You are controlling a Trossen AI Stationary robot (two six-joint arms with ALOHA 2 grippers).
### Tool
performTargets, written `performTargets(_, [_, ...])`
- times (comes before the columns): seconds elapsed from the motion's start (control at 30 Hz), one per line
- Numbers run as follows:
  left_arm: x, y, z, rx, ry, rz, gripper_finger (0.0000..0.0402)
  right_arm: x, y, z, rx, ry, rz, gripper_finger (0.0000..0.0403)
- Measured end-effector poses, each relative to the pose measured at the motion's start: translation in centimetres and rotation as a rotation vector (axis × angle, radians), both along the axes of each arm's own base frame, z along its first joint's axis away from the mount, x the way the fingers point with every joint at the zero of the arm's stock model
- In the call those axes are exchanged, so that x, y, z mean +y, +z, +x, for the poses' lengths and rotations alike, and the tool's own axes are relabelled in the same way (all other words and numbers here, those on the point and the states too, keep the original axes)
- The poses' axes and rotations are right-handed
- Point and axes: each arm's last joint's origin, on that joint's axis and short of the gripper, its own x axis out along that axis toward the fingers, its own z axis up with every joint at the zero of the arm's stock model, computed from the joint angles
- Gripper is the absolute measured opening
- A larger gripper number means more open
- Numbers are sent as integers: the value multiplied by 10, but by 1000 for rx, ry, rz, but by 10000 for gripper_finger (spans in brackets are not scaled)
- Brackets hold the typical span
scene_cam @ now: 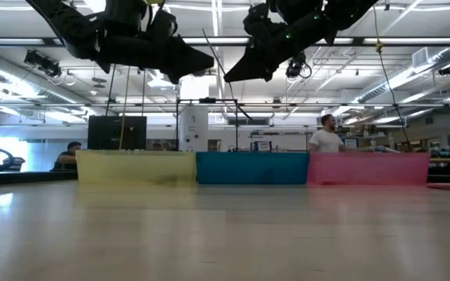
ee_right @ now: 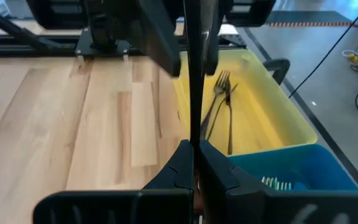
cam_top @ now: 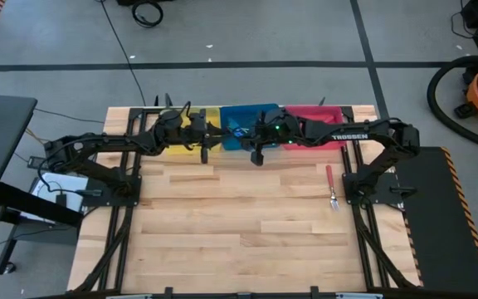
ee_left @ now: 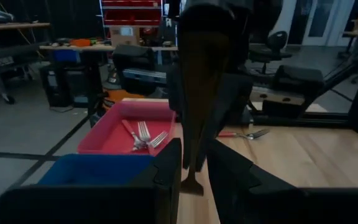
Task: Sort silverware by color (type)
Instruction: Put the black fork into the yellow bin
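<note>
Wooden planks make up the table (cam_top: 239, 241), with three bins side by side along its far edge: a yellow bin (cam_top: 191, 133), a blue bin (cam_top: 237, 124) and a red bin (cam_top: 314, 124). Both arms reach over these bins. The left gripper (cam_top: 205, 143) hangs at the front of the yellow and blue bins, its fingers still part open around a slanting dark fork (ee_left: 197, 93) that the right gripper holds. The right gripper (cam_top: 256, 154) hovers just in front of the blue bin, closed tight on the fork.

Dark forks (ee_right: 219, 109) already lie in the yellow bin, forks with pale red handles (ee_left: 143, 134) in the red bin, and one red-handled fork (cam_top: 330, 186) lies loose on the table near the right edge.

To finish this step well, the left gripper should take the fork, centre over the yellow bin and let go low, so the fork drops among its kind rather than bouncing out.

White lettering "TROSSEN" (cam_top: 348, 137) reads along the right arm.
</note>
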Motion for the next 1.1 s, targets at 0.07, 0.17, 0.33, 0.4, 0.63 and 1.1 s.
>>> performTargets(0.07, [0, 0, 0, -1, 3, -20, 78, 1, 0, 0, 3, 3, 0, 10])
performTargets(0.17, [2, 0, 0, -4, 48, -20, 78, 1, 0, 0, 3, 1, -6, 10])
performTargets(0.33, [4, -3, -1, 28, 112, 2, 93, 1, 0, 0, -1, -3, -9, 10])
performTargets(0.4, [5, -3, -1, 35, 141, -1, 108, 1, 0, 0, 1, -8, -16, 10])
performTargets(0.63, [-1, 1, 2, -14, 178, -43, 163, -5, 3, -1, 2, -162, -114, 10])
performTargets(1.1, [-10, 14, 5, -177, 272, -130, 172, -10, 17, 2, -130, -299, -188, 10])
